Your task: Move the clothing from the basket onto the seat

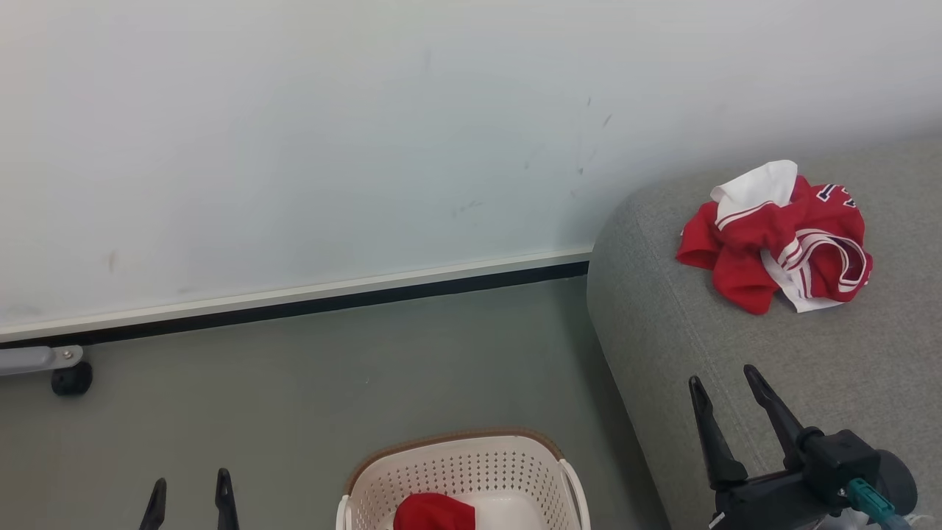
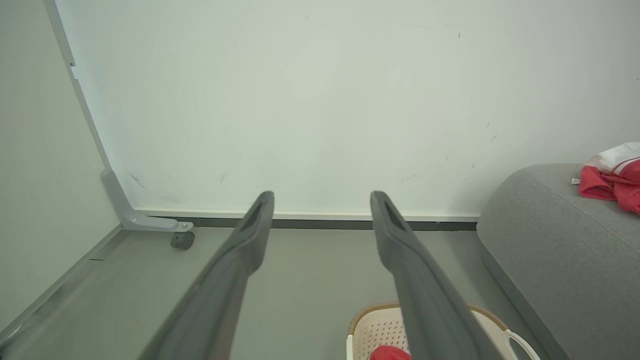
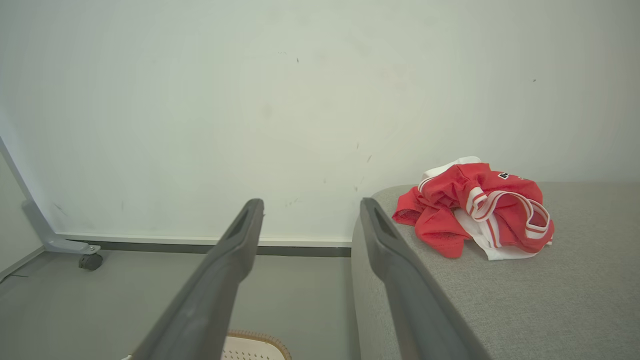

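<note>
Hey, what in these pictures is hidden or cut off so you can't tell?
- Head view: the bottom edge cuts the basket and the red garment in it, so how much cloth lies inside is unknown.
- Head view: the dark lettering on the clothing on the seat is crumpled into folds, unreadable.
- Head view: the left gripper is cut below its fingertips by the bottom edge.
- Left wrist view: its finger covers part of the basket.

Dark lettering on the clothing (image 1: pixel 773 239), perhaps digits, illegible
</note>
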Controlling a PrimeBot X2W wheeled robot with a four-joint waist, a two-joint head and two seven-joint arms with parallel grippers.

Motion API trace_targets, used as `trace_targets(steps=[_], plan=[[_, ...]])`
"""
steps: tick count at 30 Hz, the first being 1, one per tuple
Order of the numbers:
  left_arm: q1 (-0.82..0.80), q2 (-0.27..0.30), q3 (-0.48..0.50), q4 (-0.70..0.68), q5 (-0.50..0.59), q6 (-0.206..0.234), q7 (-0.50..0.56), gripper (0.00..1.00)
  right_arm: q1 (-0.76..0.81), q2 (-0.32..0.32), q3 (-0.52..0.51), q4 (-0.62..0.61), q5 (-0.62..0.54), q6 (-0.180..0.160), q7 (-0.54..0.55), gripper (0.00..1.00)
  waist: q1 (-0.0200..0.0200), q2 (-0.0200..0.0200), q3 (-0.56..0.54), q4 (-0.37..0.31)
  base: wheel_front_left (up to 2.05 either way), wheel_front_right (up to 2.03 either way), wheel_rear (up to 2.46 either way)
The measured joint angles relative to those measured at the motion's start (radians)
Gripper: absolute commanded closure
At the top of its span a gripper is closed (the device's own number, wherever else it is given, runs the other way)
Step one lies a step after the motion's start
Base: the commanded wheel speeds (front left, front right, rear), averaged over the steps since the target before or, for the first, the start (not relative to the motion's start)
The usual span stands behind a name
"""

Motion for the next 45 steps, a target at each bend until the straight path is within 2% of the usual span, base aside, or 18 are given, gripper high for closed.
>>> trace_targets(steps=[13,19,27,34,45], plan=[[0.007,-0.006,-0.032,-0.018,0.023,-0.001,0.000,0.00,0.014,-0.002,-0.024,-0.040,-0.010,0.000,0.000,0.00,0.0000,0.0001,0.051,-0.005,0.00,0.00,0.00],[-0.060,-0.005,-0.069,0.012,0.050,-0.018,0.002,0.00,0.009,-0.002,-0.042,-0.059,-0.016,-0.001,0.000,0.00,0.0001,0.0001,0.111,-0.011,0.00,0.00,0.00],[-0.190,-0.001,-0.150,0.111,0.086,-0.055,0.052,0.00,-0.039,-0.012,-0.072,-0.088,-0.027,-0.008,0.000,0.00,0.0001,0.0001,0.208,-0.025,0.00,0.00,0.00],[-0.305,-0.032,-0.251,0.231,0.139,-0.091,0.104,0.00,-0.079,-0.014,-0.080,-0.125,-0.055,-0.008,0.000,0.00,0.0002,0.0001,0.297,-0.044,0.00,0.00,0.00],[-0.480,-0.067,-0.349,0.432,0.201,-0.115,0.186,0.00,-0.169,-0.029,-0.067,-0.168,-0.088,0.001,0.000,0.00,0.0003,0.0002,0.440,-0.076,0.00,0.00,0.00]])
